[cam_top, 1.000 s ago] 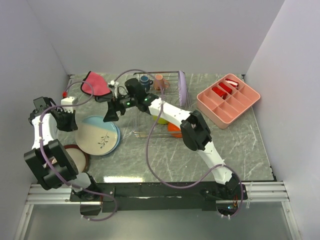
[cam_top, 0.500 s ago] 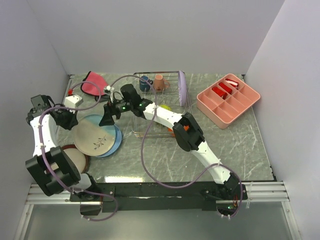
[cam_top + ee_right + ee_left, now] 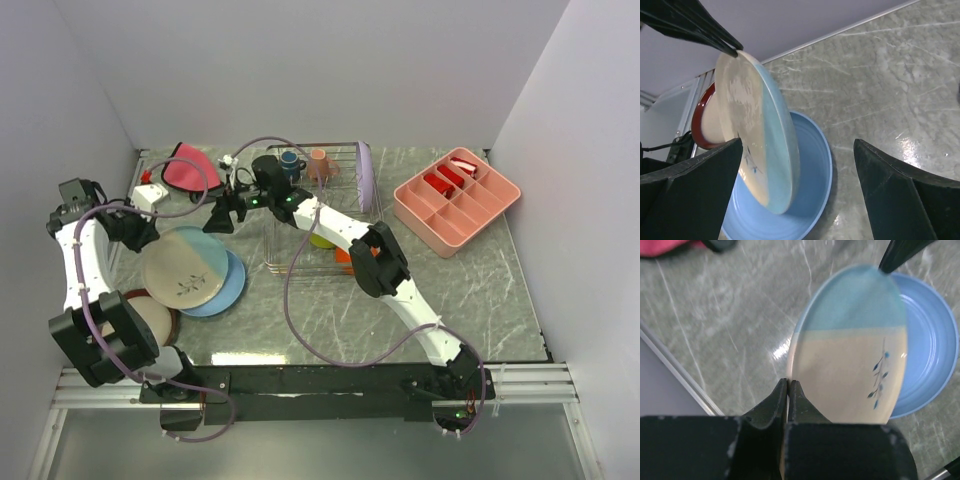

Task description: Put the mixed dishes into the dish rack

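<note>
My left gripper (image 3: 141,232) (image 3: 789,383) is shut on the left rim of a cream and light-blue plate (image 3: 186,266) (image 3: 850,355) (image 3: 761,140), holding it tilted above a blue plate (image 3: 228,290) (image 3: 926,355) (image 3: 810,205) on the table. My right gripper (image 3: 219,219) (image 3: 798,143) hangs open by the tilted plate's far right rim, holding nothing. The wire dish rack (image 3: 290,262) holds a dark blue mug (image 3: 290,160), a pink cup (image 3: 318,162), an upright lavender plate (image 3: 366,176), a yellow-green bowl (image 3: 323,240) and an orange bowl (image 3: 348,256). A red-rimmed cream plate (image 3: 152,316) (image 3: 702,125) lies at the near left.
A pink compartment tray (image 3: 456,200) stands at the right of the rack. A red-pink cloth (image 3: 190,168) lies at the back left. Walls enclose the table on three sides.
The left gripper has raised and tilted the cream and light-blue plate off the blue plate, which now shows beneath it. The right gripper has shifted slightly toward the back.
</note>
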Robot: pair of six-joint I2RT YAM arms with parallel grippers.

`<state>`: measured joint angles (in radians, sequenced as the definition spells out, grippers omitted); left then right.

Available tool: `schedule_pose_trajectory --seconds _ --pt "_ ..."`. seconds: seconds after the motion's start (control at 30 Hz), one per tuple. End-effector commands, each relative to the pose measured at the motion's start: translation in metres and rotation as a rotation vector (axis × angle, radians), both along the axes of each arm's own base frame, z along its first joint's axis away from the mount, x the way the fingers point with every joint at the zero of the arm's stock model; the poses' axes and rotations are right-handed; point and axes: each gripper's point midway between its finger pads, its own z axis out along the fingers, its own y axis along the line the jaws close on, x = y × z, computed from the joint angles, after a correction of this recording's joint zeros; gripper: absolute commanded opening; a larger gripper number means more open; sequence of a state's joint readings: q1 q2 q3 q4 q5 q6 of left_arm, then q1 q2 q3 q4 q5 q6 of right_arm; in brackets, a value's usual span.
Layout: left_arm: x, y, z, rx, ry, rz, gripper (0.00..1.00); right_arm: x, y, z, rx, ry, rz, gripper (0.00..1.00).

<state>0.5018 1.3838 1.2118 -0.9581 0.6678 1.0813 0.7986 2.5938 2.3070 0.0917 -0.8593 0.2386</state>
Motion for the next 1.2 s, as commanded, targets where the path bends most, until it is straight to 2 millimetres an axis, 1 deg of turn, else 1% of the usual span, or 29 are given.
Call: schedule_pose_trajectory --seconds 0.0,0.03,0.1,0.13,0.27,0.37,0.4,0.47,0.53,0.57,0.6,0.67,0.7,0.77,0.83,0.9,0.93,0.97,1.0,1.03,1.07,1.1,1.13,1.17 --pt "0.018 -0.02 0.043 -0.026 -0.137 -0.106 0.01 -0.003 0.008 0.012 0.046 -0.055 0.037 1.0" --pt "0.02 -0.022 0.046 -0.027 -0.149 -0.109 0.01 -0.005 0.008 0.009 0.044 -0.043 0.046 0.99" --pt "0.021 -0.027 0.045 -0.04 -0.145 -0.107 0.01 -0.012 0.007 0.006 0.042 -0.027 0.083 0.97" --pt "0.021 -0.027 0.044 -0.041 -0.143 -0.107 0.01 -0.015 0.006 0.004 0.037 -0.014 0.094 0.94" --pt "0.025 -0.032 0.049 -0.053 -0.172 -0.101 0.01 -0.022 0.001 -0.003 0.02 0.02 0.128 0.92" --pt "0.024 -0.038 0.051 -0.05 -0.177 -0.121 0.01 -0.026 0.003 -0.002 0.03 0.032 0.143 0.9" --pt "0.025 -0.039 0.052 -0.046 -0.182 -0.122 0.01 -0.026 0.003 -0.006 0.029 0.041 0.145 0.88" --pt "0.027 -0.039 0.055 -0.054 -0.189 -0.113 0.01 -0.026 0.005 -0.002 0.046 0.056 0.152 0.84" --pt "0.029 -0.039 0.06 -0.052 -0.208 -0.111 0.01 -0.028 0.008 -0.008 0.048 0.08 0.162 0.77" --pt "0.031 -0.039 0.063 -0.063 -0.214 -0.099 0.01 -0.03 0.008 -0.01 0.045 0.086 0.165 0.77" --pt "0.033 -0.038 0.066 -0.061 -0.226 -0.092 0.01 -0.031 0.008 -0.011 0.044 0.086 0.17 0.71" --pt "0.033 -0.038 0.066 -0.057 -0.225 -0.088 0.01 -0.034 0.007 -0.015 0.038 0.096 0.178 0.65" --pt "0.034 -0.036 0.066 -0.05 -0.232 -0.08 0.01 -0.035 0.007 -0.015 0.038 0.097 0.178 0.59" --pt "0.034 -0.037 0.062 -0.053 -0.23 -0.073 0.01 -0.037 0.007 -0.017 0.031 0.103 0.178 0.55" --pt "0.036 -0.036 0.063 -0.062 -0.237 -0.055 0.01 -0.036 0.005 -0.016 0.032 0.098 0.17 0.52" --pt "0.035 -0.035 0.059 -0.061 -0.231 -0.043 0.01 -0.037 0.002 -0.01 0.037 0.089 0.17 0.45" --pt "0.037 -0.032 0.059 -0.056 -0.235 -0.026 0.01 -0.038 0.001 -0.013 0.032 0.094 0.169 0.44" --pt "0.037 -0.031 0.056 -0.055 -0.229 -0.018 0.01 -0.038 -0.001 -0.004 0.04 0.083 0.166 0.42" --pt "0.037 -0.029 0.054 -0.048 -0.229 -0.008 0.01 -0.04 -0.002 0.0 0.046 0.074 0.174 0.33" --pt "0.036 -0.025 0.052 -0.031 -0.222 0.012 0.02 -0.041 -0.003 0.002 0.047 0.071 0.179 0.29" --pt "0.039 -0.022 0.05 -0.019 -0.234 0.027 0.04 -0.041 -0.005 0.007 0.049 0.066 0.178 0.27" --pt "0.04 -0.018 0.05 -0.01 -0.242 0.053 0.07 -0.042 -0.005 0.01 0.05 0.067 0.181 0.22" --pt "0.04 -0.013 0.049 -0.005 -0.236 0.093 0.1 -0.044 -0.006 0.008 0.047 0.072 0.182 0.14" --pt "0.043 -0.01 0.048 0.006 -0.253 0.111 0.14 -0.044 -0.008 0.017 0.054 0.066 0.181 0.06"
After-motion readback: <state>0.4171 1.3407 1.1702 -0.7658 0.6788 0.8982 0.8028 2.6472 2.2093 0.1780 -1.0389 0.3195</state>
